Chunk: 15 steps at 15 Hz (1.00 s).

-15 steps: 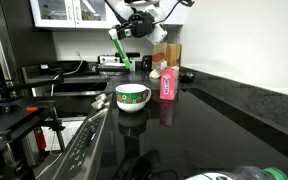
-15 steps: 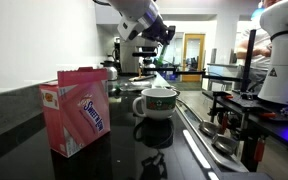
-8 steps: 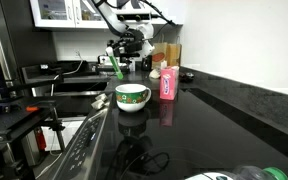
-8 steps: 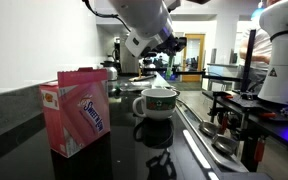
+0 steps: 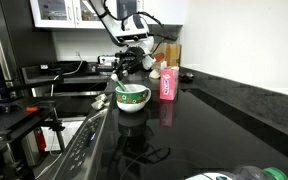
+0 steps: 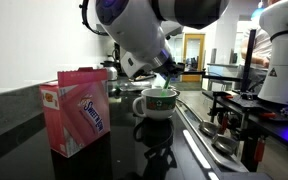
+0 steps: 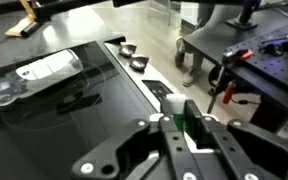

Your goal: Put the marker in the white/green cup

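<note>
The white/green cup (image 5: pixel 132 97) stands on the black counter and also shows in the other exterior view (image 6: pixel 159 102). My gripper (image 5: pixel 125 74) hangs just above the cup's rim, also seen in an exterior view (image 6: pixel 169 78). It is shut on the green marker (image 7: pixel 179 120), whose green end points away from the fingers. In an exterior view the marker's (image 5: pixel 120 88) lower end reaches down to about the cup's rim. The wrist view shows my gripper (image 7: pixel 182 128) closed around the marker; the cup is partly visible there.
A pink carton (image 5: pixel 167 83) stands beside the cup, nearer the wall, and fills the foreground in an exterior view (image 6: pixel 82 108). Brown containers (image 5: pixel 170 54) stand at the back. A cooktop (image 5: pixel 82 150) borders the counter. Another robot (image 6: pixel 282 50) stands beyond the counter's edge.
My arm has come down from high above the counter to just over the cup, still holding the marker.
</note>
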Motion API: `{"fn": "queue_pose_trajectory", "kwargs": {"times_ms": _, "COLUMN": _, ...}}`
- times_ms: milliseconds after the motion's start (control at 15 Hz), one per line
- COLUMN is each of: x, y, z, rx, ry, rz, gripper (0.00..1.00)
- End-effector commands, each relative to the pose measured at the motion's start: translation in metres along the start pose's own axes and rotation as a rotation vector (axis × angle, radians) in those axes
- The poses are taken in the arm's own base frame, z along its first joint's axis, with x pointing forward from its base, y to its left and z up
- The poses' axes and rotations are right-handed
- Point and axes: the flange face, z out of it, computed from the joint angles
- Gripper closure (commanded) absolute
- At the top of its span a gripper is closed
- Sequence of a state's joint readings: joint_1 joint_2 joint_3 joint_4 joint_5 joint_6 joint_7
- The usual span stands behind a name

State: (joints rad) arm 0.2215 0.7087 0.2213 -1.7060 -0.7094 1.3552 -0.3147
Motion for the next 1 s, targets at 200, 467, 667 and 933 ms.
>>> {"fn": "queue_pose_trajectory", "kwargs": {"times_ms": 200, "x": 0.001, "y": 0.025, "z": -0.020, "rx": 0.121, "ry": 0.128, "rz": 0.127, "gripper": 0.95}}
{"fn": "queue_pose_trajectory", "kwargs": {"times_ms": 467, "x": -0.014, "y": 0.039, "z": -0.030, "rx": 0.195, "ry": 0.251, "rz": 0.114, "gripper": 0.38}}
{"fn": "queue_pose_trajectory", "kwargs": {"times_ms": 667, "x": -0.042, "y": 0.051, "z": -0.049, "rx": 0.237, "ry": 0.409, "rz": 0.093, "gripper": 0.17}}
{"fn": "queue_pose_trajectory", "kwargs": {"times_ms": 933, "x": -0.107, "y": 0.068, "z": -0.069, "rx": 0.268, "ry": 0.627, "rz": 0.107, "gripper": 0.00}}
